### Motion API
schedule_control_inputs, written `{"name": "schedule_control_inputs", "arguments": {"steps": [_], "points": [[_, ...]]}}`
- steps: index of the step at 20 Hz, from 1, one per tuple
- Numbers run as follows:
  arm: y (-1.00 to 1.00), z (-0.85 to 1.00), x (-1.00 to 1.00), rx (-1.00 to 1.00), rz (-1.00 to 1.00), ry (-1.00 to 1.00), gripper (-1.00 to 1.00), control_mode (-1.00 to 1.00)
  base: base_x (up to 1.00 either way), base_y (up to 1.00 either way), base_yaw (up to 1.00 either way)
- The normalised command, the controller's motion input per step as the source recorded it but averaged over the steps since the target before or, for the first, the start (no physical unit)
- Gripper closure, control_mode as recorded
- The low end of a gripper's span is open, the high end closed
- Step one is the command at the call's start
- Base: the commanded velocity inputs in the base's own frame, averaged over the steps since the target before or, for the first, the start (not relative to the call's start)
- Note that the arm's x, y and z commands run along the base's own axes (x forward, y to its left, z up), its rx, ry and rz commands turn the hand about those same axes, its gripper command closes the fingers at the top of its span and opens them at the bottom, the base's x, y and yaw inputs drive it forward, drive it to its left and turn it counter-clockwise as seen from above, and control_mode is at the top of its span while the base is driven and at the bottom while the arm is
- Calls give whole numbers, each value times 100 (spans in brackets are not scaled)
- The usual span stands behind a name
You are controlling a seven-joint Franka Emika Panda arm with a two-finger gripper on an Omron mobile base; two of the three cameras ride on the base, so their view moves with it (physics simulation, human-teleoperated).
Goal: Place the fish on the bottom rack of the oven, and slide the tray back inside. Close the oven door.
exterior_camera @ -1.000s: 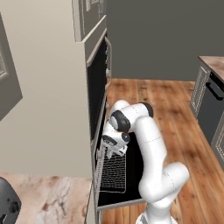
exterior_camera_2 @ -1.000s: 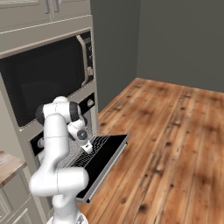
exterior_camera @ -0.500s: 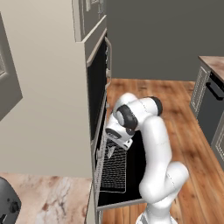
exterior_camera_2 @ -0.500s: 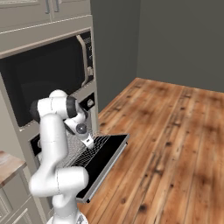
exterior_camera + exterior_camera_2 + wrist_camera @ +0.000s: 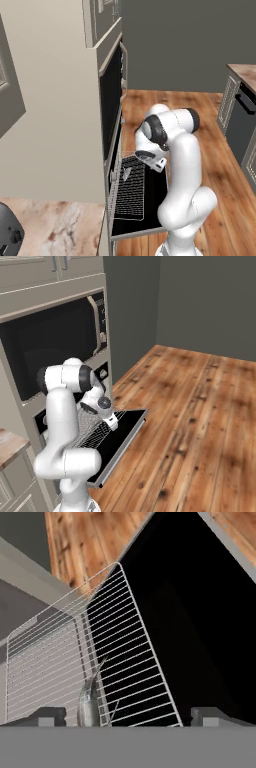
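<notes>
**Fish released onto the pulled-out rack**

The fish now lies on the rack, which sits drawn out over the lowered oven door; the end effector has spread wide and lifted clear, holding nothing; sliding the rack in looks next.

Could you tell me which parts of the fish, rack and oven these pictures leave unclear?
- Fish: hand view, its lower part is hidden behind the gripper's grey body.
- Rack: left base view, the fish on it shows only as a small pale shape.
- Oven cavity: right base view, the arm hides its lower opening.
- Oven door handle: not discernible in either base view.
</notes>
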Motion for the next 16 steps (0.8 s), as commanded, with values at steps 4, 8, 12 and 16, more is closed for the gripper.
{"name": "schedule_control_inputs", "arguments": {"steps": [4, 8, 12, 16], "points": [[-69, 0, 0, -1, 0, 38, -100, -100, 0, 0, 0], [-42, 0, 5, 0, 0, 46, -100, -100, 0, 0, 0], [-18, 0, 13, 0, 0, 35, -100, -100, 0, 0, 0], [0, 0, 20, 2, 0, 25, -100, -100, 0, 0, 0]]}}
